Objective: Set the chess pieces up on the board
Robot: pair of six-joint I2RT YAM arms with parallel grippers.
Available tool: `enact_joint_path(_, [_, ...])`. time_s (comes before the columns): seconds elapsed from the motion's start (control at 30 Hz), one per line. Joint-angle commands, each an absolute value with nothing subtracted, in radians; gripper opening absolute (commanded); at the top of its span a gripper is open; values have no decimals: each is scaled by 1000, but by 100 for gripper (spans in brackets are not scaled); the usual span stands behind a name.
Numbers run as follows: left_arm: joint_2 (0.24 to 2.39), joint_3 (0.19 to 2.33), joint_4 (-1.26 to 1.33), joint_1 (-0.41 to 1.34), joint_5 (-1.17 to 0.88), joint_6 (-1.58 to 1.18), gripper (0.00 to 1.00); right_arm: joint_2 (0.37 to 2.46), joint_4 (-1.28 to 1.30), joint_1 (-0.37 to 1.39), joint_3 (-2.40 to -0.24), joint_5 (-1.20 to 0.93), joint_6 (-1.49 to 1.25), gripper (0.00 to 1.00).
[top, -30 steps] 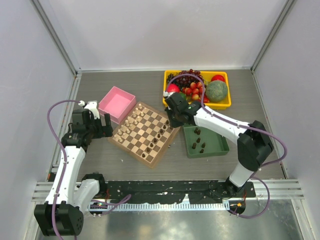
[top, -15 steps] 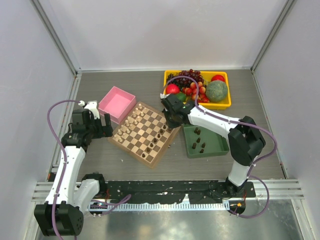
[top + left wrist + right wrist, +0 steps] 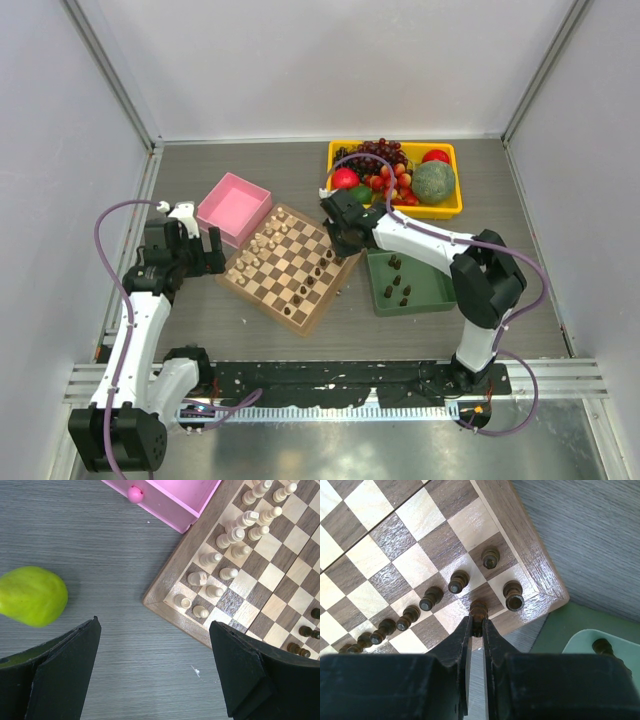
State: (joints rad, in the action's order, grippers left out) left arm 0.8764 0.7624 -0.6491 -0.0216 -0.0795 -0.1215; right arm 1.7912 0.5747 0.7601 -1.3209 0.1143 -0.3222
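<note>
Grey table [image 3: 100, 555]: right tool [image 3: 477, 622] clamped on dark chess piece [image 3: 479, 608] at board [image 3: 522, 540] corner; left tool [image 3: 154, 626] wide apart.

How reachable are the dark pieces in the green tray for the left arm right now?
Probably not: the left gripper hangs open off the board's far side from the green tray, and the right arm stretches across beside those dark pieces.

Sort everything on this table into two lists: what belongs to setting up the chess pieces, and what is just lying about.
Belongs to the job: dark chess pieces, board, green tray holding spare dark pieces, right pincer shut on one piece.
Just lying about: pink box, yellow tray of fruit, green lump near the left pincer.
</note>
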Motion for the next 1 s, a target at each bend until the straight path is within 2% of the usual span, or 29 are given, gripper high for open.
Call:
enact_joint_path(0.0, [868, 796, -643, -21, -80, -107, 99, 1810, 546, 764, -1353, 123, -325, 10])
enact_joint_path(0.17, [870, 795, -643, -21, -83, -107, 99, 1809, 549, 764, -1351, 133, -331, 11])
enact_joint_path(0.67, [868, 796, -640, -21, -86, -107, 99, 1779, 575, 764, -1388, 112, -330, 32])
enact_joint_path(0.87, [871, 795, -643, -21, -86, -110, 99, 1695, 598, 764, -1376, 116, -321, 33])
enact_joint_path(0.97, [871, 795, -644, -21, -84, -109, 99, 1600, 598, 761, -1322, 194, -331, 36])
